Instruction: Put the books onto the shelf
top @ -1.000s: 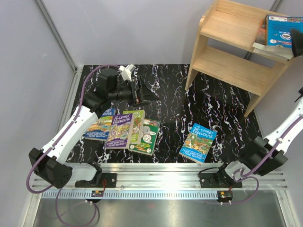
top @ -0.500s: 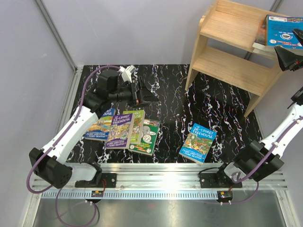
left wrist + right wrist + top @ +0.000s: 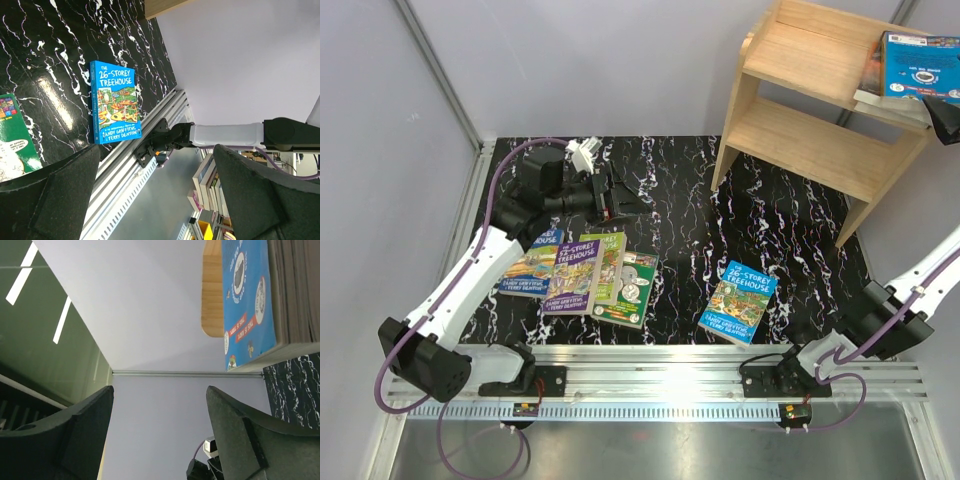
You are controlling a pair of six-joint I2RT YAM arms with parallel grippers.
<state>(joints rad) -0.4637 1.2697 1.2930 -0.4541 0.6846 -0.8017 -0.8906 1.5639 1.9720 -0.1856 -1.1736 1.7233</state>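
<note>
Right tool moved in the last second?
Yes. In the top view the right tool has shifted toward the near edge, away from the blue book on top of the shelf.

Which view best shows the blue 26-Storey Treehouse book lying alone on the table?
The left wrist view: the blue book is large, unobstructed, its title readable. The top external view shows it whole but small. The right wrist view misses it, facing the shelf.
</note>
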